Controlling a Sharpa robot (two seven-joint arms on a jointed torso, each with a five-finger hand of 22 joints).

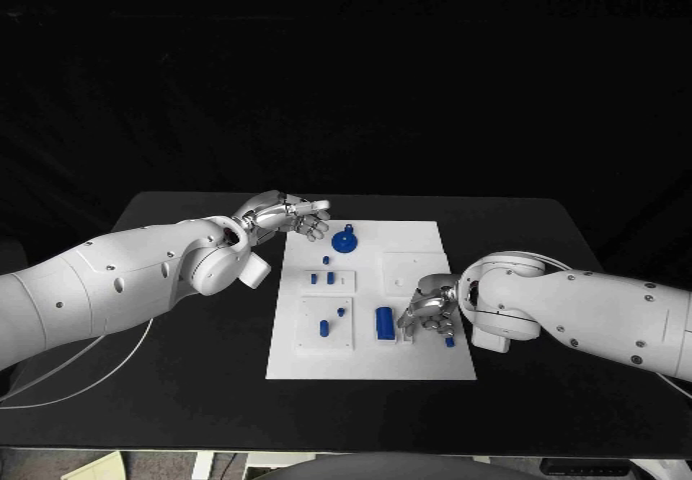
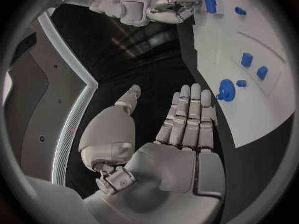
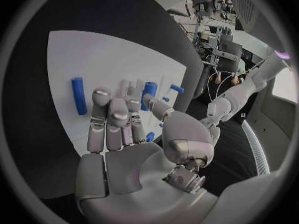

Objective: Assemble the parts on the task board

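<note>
Over the task board (image 1: 418, 240), right hand (image 1: 431, 309) beside blue parts (image 1: 385, 321).

Left hand (image 1: 286, 215) spread and empty; right hand (image 1: 431, 312) lowered, fingers loosely extended.

In the head view, the right hand (image 1: 433, 310) covers part of the task board (image 1: 411, 245) at about four o'clock, hiding whatever lies beneath its fingers. The small blue parts (image 1: 329, 278) near the board's centre are short and peg-like. Both arms are cut off by the picture's side edges.
</note>
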